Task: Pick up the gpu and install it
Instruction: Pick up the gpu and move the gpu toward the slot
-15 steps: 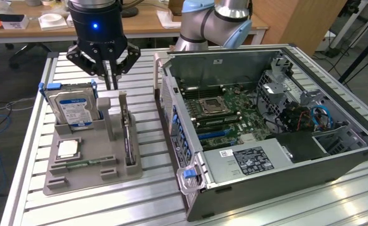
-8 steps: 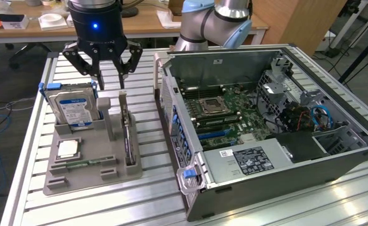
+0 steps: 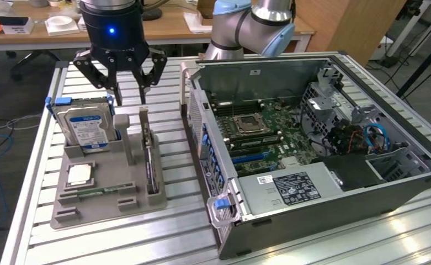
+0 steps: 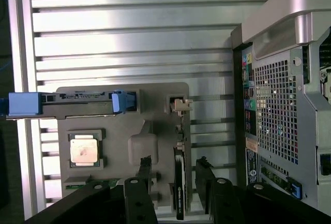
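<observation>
While hand [image 3: 127, 91] hangs partly open and empty, gpu [image 3: 150, 163] stands on edge directly below, long axis running through the gap.

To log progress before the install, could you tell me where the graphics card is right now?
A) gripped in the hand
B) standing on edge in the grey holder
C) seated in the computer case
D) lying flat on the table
B: the graphics card stands on edge in a slot of the grey holder, with the open hand above it, holding nothing.
</observation>
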`<control>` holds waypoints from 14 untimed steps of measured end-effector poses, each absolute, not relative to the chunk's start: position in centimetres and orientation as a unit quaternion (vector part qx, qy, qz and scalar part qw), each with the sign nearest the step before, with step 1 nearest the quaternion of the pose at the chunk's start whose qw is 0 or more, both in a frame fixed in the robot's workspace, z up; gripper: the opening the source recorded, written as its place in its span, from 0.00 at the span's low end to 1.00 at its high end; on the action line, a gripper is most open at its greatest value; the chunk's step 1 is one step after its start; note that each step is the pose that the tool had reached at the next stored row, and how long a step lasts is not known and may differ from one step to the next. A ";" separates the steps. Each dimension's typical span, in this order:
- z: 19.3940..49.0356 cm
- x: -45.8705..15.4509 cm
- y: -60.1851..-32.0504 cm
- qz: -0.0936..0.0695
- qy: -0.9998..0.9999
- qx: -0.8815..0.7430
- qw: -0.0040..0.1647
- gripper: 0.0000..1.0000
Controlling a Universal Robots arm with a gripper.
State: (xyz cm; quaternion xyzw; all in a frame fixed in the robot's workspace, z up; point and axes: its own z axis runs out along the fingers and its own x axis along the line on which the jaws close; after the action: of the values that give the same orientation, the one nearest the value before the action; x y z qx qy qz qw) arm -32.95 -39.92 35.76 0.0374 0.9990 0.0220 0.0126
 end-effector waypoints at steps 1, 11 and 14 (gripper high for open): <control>35.8 -32.9 -39.9 0.022 0.999 0.037 0.013 0.47; 35.7 -32.8 -40.1 0.022 0.999 0.037 0.012 0.47; 35.5 -32.8 -40.2 0.021 0.999 0.037 0.012 0.47</control>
State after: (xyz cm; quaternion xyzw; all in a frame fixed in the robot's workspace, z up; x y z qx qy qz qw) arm -32.82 -40.16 35.54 0.0372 0.9990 0.0212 0.0125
